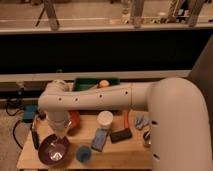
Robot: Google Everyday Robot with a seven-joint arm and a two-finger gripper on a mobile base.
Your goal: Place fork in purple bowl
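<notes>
**Gripper over purple bowl; fork seen within the bowl's opening**

The white arm reaches from the robot's body on the right across the surface (pixel 30 159) to the left, bends at an elbow, and drops straight down. The gripper (pixel 61 136) hangs directly above the purple bowl (pixel 42 150), just over the bowl's rim at the far side. The gripper is closed; whether it is gripping anything cannot be told.

The purple bowl stands at the front left corner of the surface. Inside its paler hollow, right below the gripper, a thin pale streak shows, taken to be the fork (pixel 58 149). Its long axis runs roughly up and down in the camera view, from the gripper towards the bottom of the bowl. Which end carries the tines cannot be told, nor whether the fork rests free in the bowl or touches the gripper.

Other items noted:
- An orange-red bowl (pixel 74 120) just behind the purple bowl, partly hidden by the arm.
- A small blue cup (pixel 83 153) just to the right of the purple bowl.
- A white cup (pixel 105 119) near the middle of the surface.
- A black-handled tool (pixel 35 136) at the left edge.
- A green bin (pixel 85 82) behind the surface.
</notes>
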